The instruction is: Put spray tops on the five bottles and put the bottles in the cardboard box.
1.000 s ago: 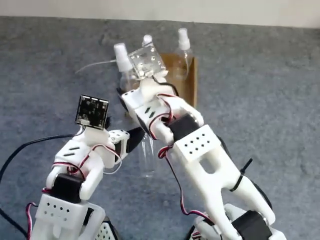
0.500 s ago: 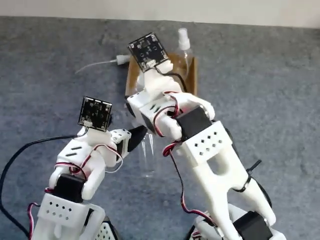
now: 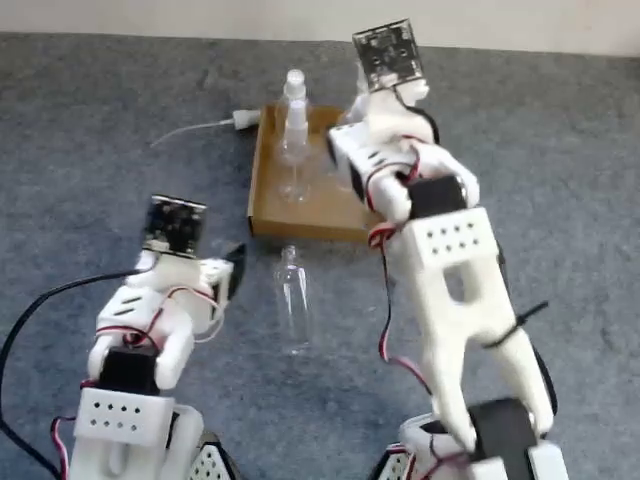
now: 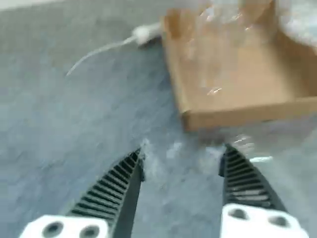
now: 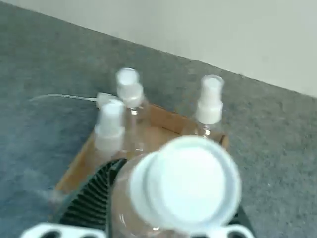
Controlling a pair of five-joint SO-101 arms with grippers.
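Brown cardboard box (image 3: 305, 222), mottled grey desk (image 3: 120, 120), each bottle (image 3: 293, 150) clear, all but one with a white spray top (image 5: 210, 101), black ribbed pads (image 4: 116, 186) on the left hand (image 4: 183, 153).

Soft, even light across the grey carpet (image 3: 90, 120), shadows barely there; small glints on the uncapped bottle (image 3: 292, 300), and the capped bottle (image 5: 184, 184) almost washed out.

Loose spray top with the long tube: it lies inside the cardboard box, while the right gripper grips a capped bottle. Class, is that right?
Not quite. The loose spray top lies on the carpet outside the cardboard box, beside a far corner of it, as the high view shows. The rest holds: the right gripper does grip a capped bottle.
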